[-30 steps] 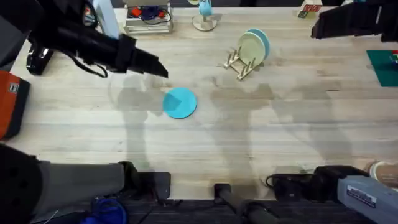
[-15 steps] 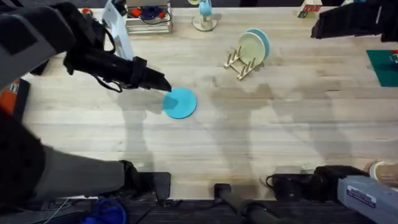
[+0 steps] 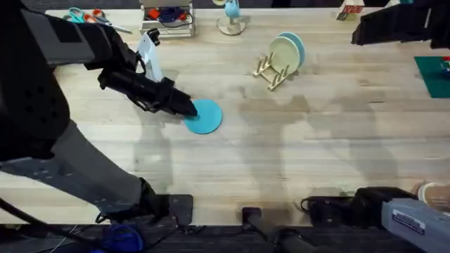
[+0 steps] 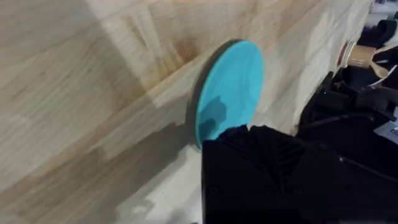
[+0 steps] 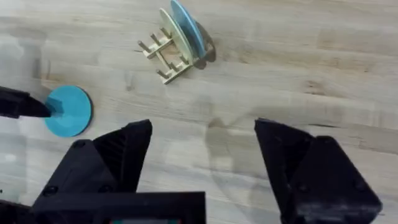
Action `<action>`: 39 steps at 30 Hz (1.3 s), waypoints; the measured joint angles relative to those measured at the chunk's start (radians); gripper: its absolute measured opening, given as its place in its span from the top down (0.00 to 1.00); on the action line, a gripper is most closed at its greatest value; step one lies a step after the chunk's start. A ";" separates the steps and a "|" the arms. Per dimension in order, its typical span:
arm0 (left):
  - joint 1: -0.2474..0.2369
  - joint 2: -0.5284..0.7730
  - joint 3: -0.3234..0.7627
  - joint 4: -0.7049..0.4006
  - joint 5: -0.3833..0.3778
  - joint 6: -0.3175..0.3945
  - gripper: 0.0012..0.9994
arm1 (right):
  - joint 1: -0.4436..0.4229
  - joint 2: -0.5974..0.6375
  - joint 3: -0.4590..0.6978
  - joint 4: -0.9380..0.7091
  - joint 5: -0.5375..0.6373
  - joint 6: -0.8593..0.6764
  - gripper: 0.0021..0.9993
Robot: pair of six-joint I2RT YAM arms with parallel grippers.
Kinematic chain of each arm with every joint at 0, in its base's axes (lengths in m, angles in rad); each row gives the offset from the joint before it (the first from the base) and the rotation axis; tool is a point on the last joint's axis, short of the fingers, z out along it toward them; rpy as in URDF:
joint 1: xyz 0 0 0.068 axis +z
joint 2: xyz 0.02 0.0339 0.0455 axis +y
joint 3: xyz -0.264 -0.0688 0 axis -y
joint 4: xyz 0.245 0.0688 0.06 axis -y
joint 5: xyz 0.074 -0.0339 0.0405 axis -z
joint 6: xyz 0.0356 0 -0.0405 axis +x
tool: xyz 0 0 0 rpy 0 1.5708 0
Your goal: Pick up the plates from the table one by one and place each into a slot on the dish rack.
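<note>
So the left claw (image 3: 188, 107) has moved only a little since a second ago, when it was already close to the plate; now its tip sits right at the near-left rim of the turquoise plate (image 3: 204, 116), which lies flat on the worktop (image 3: 295, 161) same spot as before. Can't tell how far that claw is spread, the wrist view is mostly black finger. Farther back, the dish rack (image 3: 271, 72) holds a cream plate (image 3: 283, 53) and a light-blue plate (image 3: 298, 46) on edge, unchanged. The right claw (image 5: 202, 155) hangs high, fingers wide apart, gripping nothing.
</note>
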 joint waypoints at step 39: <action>0.084 0.002 -0.001 0.025 -0.003 0.000 0.96 | 0.000 0.018 0.000 -0.001 0.000 0.000 0.00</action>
